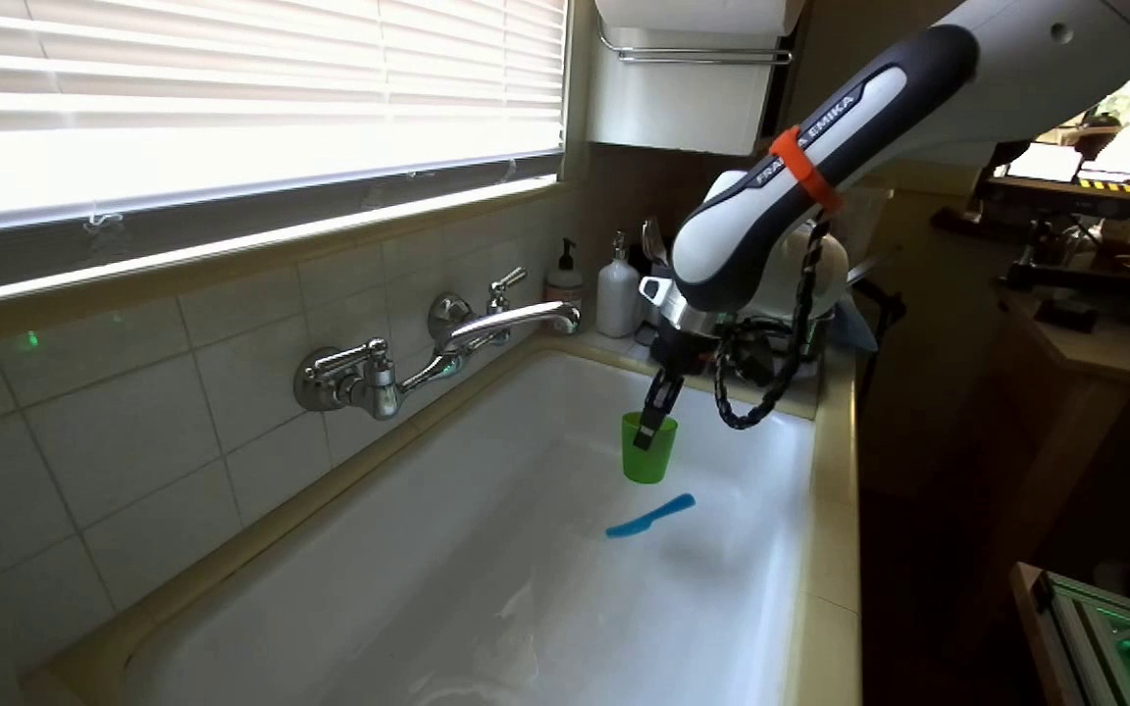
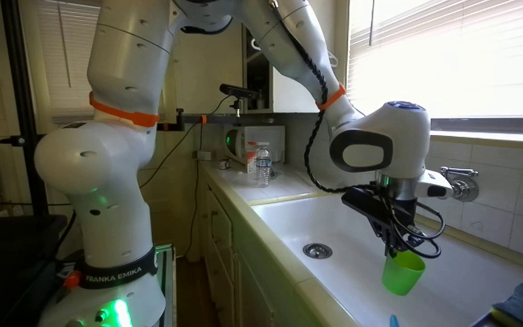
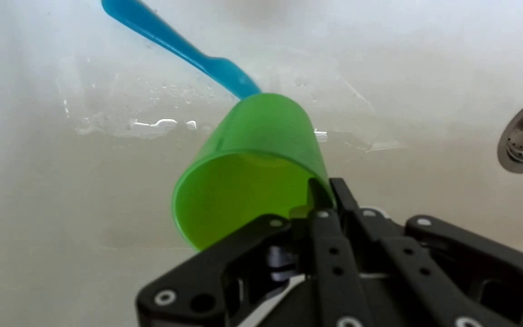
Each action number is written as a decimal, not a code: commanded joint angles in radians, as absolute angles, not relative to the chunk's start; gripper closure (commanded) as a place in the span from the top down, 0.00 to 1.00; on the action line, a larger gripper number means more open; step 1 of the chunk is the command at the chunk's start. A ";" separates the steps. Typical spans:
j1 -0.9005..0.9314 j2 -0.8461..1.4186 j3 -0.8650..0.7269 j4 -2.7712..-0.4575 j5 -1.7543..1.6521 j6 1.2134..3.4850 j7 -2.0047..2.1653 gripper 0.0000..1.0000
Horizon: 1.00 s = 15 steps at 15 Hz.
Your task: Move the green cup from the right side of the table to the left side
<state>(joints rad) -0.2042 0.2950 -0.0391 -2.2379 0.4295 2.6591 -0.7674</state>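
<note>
"What's the black two-fingered hand point(image 3: 330, 187) doing?"

"Pinching the tapered green plastic cup point(image 3: 252, 141) by its rim, one jaw inside."

"Where?"

"Tilted, within the long glossy white basin worktop point(image 1: 447, 549); whether its base touches, I can't tell."

"Near it?"

"A slim blue plastic knife point(image 1: 651, 516). Farther from it, a round metal drain point(image 2: 317, 250)."

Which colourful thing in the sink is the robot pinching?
The green cup: the gripper pinches its rim and holds it tilted, while the blue utensil lies ungripped in the sink.
</note>
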 commanded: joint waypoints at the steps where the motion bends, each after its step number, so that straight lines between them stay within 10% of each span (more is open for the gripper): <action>1: -0.258 0.396 0.020 -2.181 0.433 2.722 -0.823 0.01; 15: -0.357 0.557 0.127 -2.088 0.328 2.768 -0.866 0.05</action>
